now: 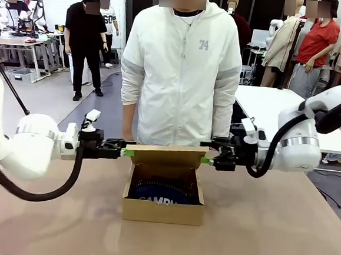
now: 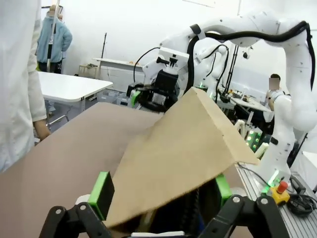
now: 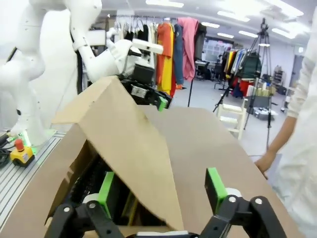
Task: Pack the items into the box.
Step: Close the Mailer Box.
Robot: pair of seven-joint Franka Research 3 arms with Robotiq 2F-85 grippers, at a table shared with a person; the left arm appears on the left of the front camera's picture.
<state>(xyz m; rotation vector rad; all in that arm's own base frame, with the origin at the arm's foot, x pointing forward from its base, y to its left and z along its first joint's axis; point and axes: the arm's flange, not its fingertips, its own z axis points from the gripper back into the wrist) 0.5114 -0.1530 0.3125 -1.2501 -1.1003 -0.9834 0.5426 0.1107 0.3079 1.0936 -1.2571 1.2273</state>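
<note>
The box [image 1: 163, 211] stands at the middle of the table with its lid flap [image 1: 165, 155] raised and leaning over the opening. Inside lies the navy pouch [image 1: 164, 193], white lettering facing up. My left gripper [image 1: 127, 153] is at the flap's left end and my right gripper [image 1: 207, 160] at its right end, both level with the flap's top edge. In the left wrist view the left gripper [image 2: 161, 191] is open, its green pads either side of the flap [image 2: 183, 144]. The right gripper [image 3: 161, 191] is open too, with the flap [image 3: 129, 139] between its fingers. What else lies under the flap is too dark to tell.
A person in a white jacket [image 1: 181, 69] stands close behind the box at the far edge, one hand [image 3: 265, 161] hanging near the table. The brown tabletop [image 1: 269, 230] is bare on both sides of the box. A white table [image 1: 267, 105] stands behind on the right.
</note>
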